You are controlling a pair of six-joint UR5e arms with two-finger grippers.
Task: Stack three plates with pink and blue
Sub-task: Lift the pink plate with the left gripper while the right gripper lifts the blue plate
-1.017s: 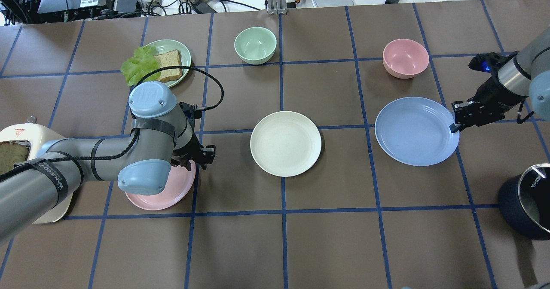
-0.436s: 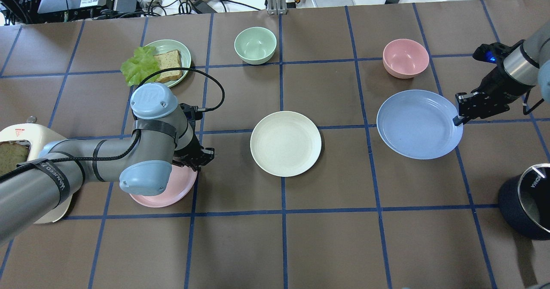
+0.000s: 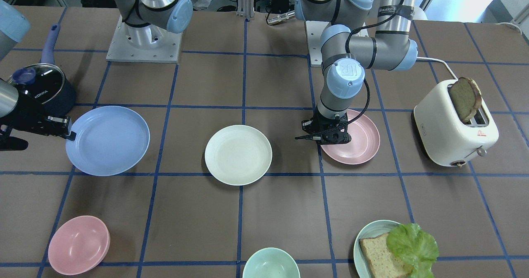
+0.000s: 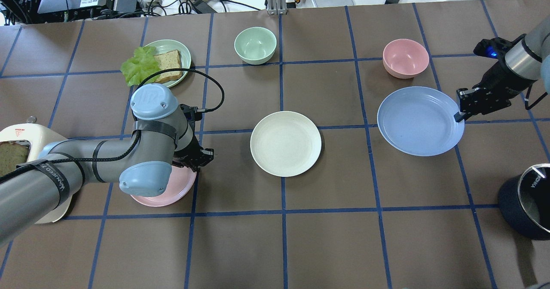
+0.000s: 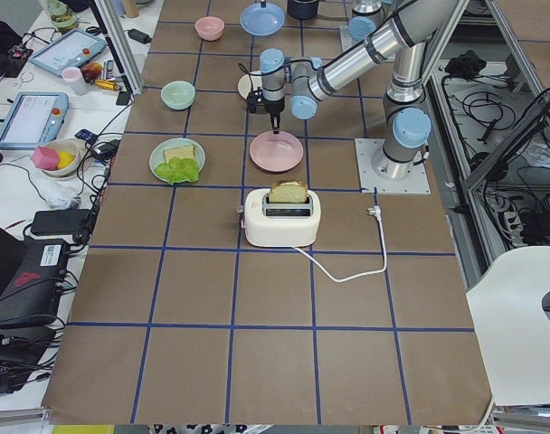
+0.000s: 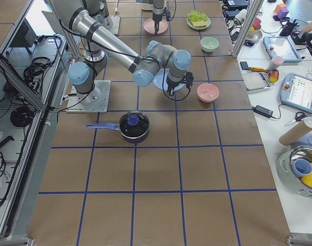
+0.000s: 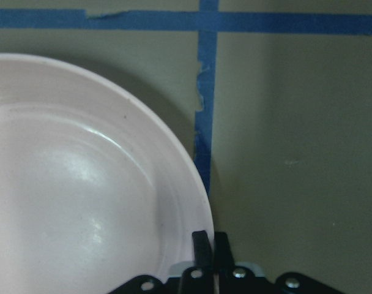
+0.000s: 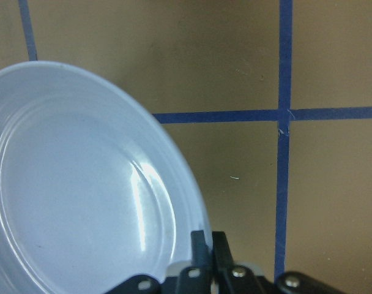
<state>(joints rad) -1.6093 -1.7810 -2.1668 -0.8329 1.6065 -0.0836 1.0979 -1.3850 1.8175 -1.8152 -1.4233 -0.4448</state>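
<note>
The cream-white plate (image 4: 285, 143) (image 3: 238, 154) lies flat at the table's middle. My left gripper (image 4: 198, 160) (image 3: 326, 139) (image 7: 206, 242) is shut on the rim of the pale pink plate (image 4: 167, 194) (image 3: 355, 139) (image 7: 82, 196), which still lies on the table. My right gripper (image 4: 460, 115) (image 3: 68, 134) (image 8: 206, 242) is shut on the rim of the light blue plate (image 4: 419, 121) (image 3: 108, 139) (image 8: 76, 190) and holds it tilted above the table.
A pink bowl (image 4: 405, 58) sits behind the blue plate. A green bowl (image 4: 255, 44) and a teal plate with bread and lettuce (image 4: 182, 53) are at the back. A toaster (image 3: 454, 125) stands at the left, a dark pot (image 4: 528, 205) at the right.
The right gripper has raised the blue plate and carried it up and away from me. The left gripper has closed on the rim of the pink plate; it shifted slightly right.
</note>
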